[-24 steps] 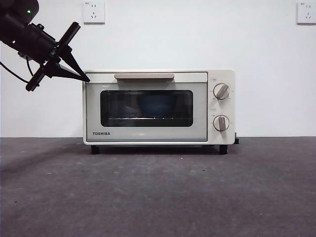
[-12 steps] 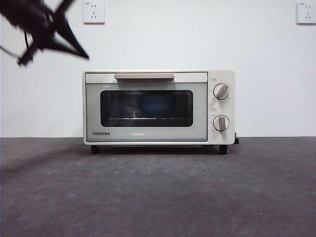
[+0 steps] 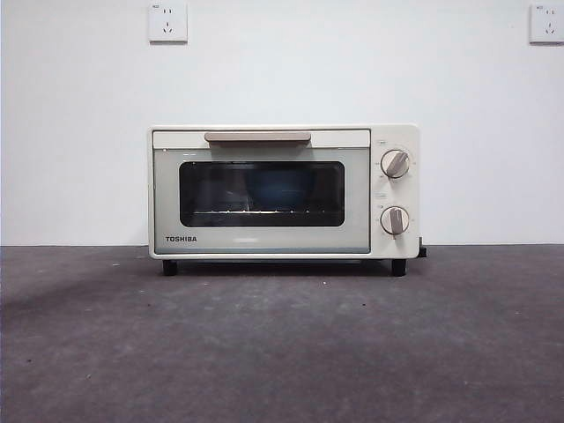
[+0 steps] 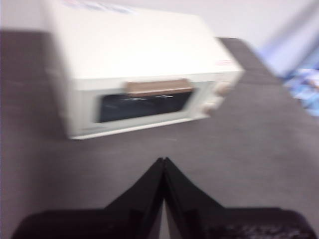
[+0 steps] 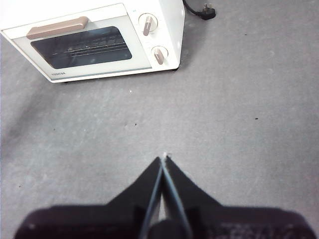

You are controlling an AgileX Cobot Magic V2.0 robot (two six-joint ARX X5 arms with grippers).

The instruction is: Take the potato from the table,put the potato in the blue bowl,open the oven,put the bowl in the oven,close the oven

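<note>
The oven (image 3: pixel 284 191) is cream-white, with a dark glass door, a beige bar handle (image 3: pixel 257 137), two grey knobs (image 3: pixel 395 163) and black feet; through the glass a dim blue shape shows, the blue bowl (image 3: pixel 275 187). The table (image 3: pixel 282 344) is dark grey with a faint mottled pattern, and the wall (image 3: pixel 282 62) behind is plain white with two white sockets (image 3: pixel 167 21). The left gripper (image 4: pixel 163 160) and right gripper (image 5: pixel 163 159) are both black.

we see our left gripper (image 4: pixel 163 162) as two matte black jaws tapering to a sharp point from a broad dark base. our right gripper (image 5: pixel 163 160) looks alike, with thin pale inner edges.
</note>
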